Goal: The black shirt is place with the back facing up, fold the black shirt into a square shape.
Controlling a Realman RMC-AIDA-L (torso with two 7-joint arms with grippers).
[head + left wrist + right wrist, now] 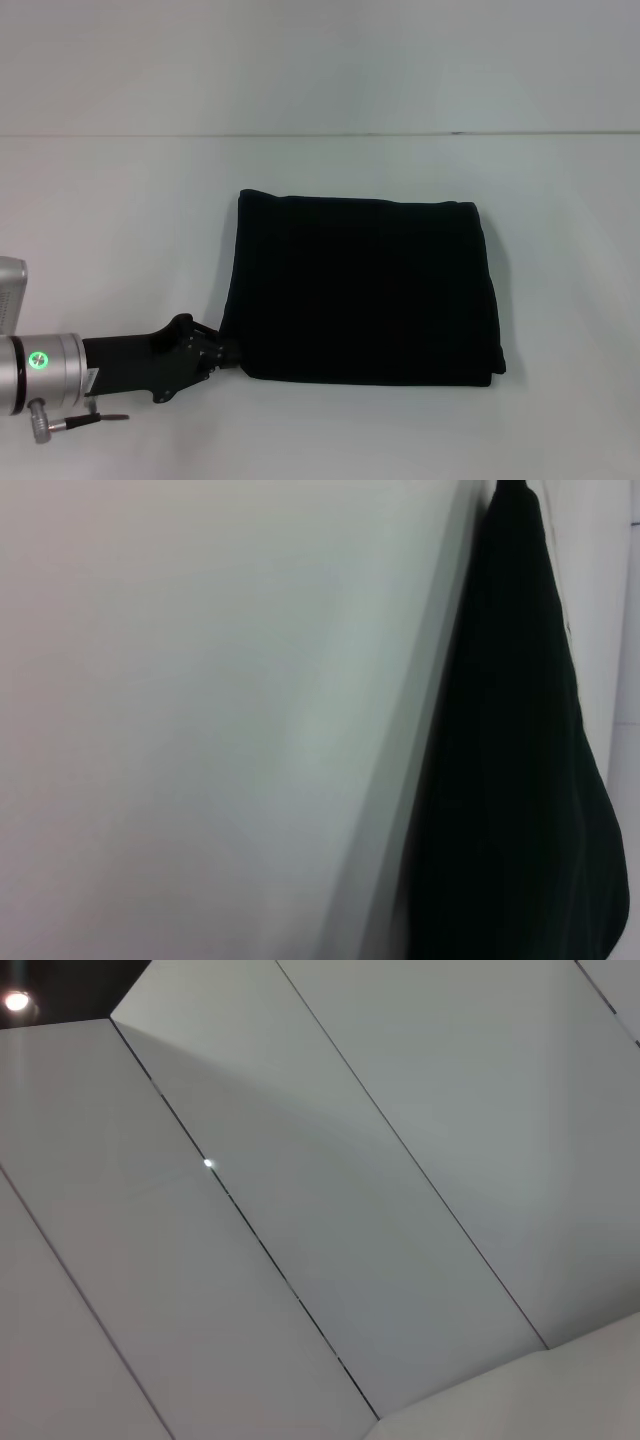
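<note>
Plain black shirt (365, 290) on a white table (120, 220); black left gripper (222, 350), silver wrist.

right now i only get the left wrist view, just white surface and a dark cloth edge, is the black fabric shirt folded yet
observer: Yes. In the head view the black fabric shirt lies flat as a near-square block on the white table.
operator: where's the left gripper
observer: The left gripper sits at the shirt's near left corner.
operator: and the right arm
observer: Absent from the head view; its wrist camera shows only pale wall panels.
</note>
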